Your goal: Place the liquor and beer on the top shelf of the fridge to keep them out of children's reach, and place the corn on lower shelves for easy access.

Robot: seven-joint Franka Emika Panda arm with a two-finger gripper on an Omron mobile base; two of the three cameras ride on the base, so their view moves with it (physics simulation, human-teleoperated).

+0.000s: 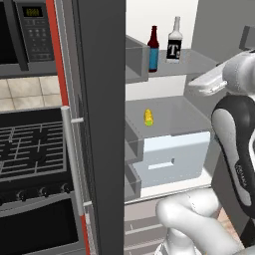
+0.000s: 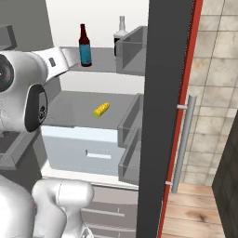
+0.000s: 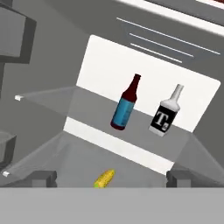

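The fridge [image 1: 102, 124] stands with its door wide. On the top shelf [image 3: 87, 109] the dark red-brown beer [image 3: 124, 107] [image 1: 153, 52] [image 2: 84, 49] stands upright beside the pale liquor [image 3: 166, 114] [image 1: 173, 45] [image 2: 120, 35] with its black T label. One shelf down, on a lower shelf [image 1: 174, 114], the yellow corn [image 1: 148, 117] [image 2: 101, 110] [image 3: 104, 178] lies on its side. My gripper [image 3: 113, 179] is open and holds nothing. It hangs in front of the fridge's interior, back from the shelves and touching none of the three things.
A white drawer [image 1: 174, 157] sits under the corn's shelf. Grey door bins [image 2: 132, 51] jut from the open door, which carries a long handle [image 2: 183, 139]. Left of the fridge are a black stove [image 1: 30, 144] and a microwave [image 1: 25, 30].
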